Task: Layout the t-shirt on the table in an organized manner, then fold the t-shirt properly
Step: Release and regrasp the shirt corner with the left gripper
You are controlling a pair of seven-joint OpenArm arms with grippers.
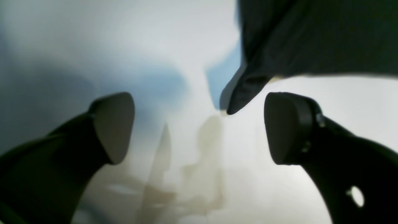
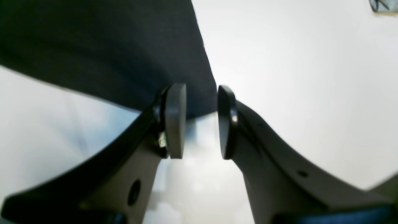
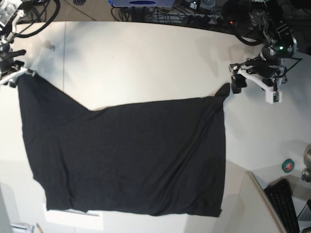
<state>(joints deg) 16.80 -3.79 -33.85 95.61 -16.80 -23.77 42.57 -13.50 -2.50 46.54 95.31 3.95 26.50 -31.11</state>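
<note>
Both grippers sit at the far corners of the t-shirt (image 3: 131, 155), one on each side of the desk (image 3: 146, 63). In the left wrist view, the left gripper (image 1: 199, 127) has its pads spread wide, nothing between them; a pointed black corner of the shirt hangs just ahead of the gap, closer to the right-hand pad (image 1: 286, 127), and does not touch either one. From the base view that same gripper (image 3: 236, 81) sits at the picture's right, just beside the shirt's raised far corner tip.

The right gripper (image 2: 201, 121) shows its two pads a narrow gap apart. The shirt's hem edge runs down to the tips of the pads; the light desk is visible through the lower part of the gap, and whether the tips actually nip the cloth I cannot tell. In the base view this gripper (image 3: 14, 77) is at the far left edge of the desk, right at the shirt's other far corner.

Spread across the off-white desk, the shirt lies mostly flat, plain black side up, its near edge close to the front of the desk. Its far edge dips in the middle and rises toward each gripper. A long crease runs down the side nearer the left gripper.

A green tape roll (image 3: 287, 166) and a keyboard (image 3: 284, 204) lie near the front corner, well apart from the shirt.
</note>
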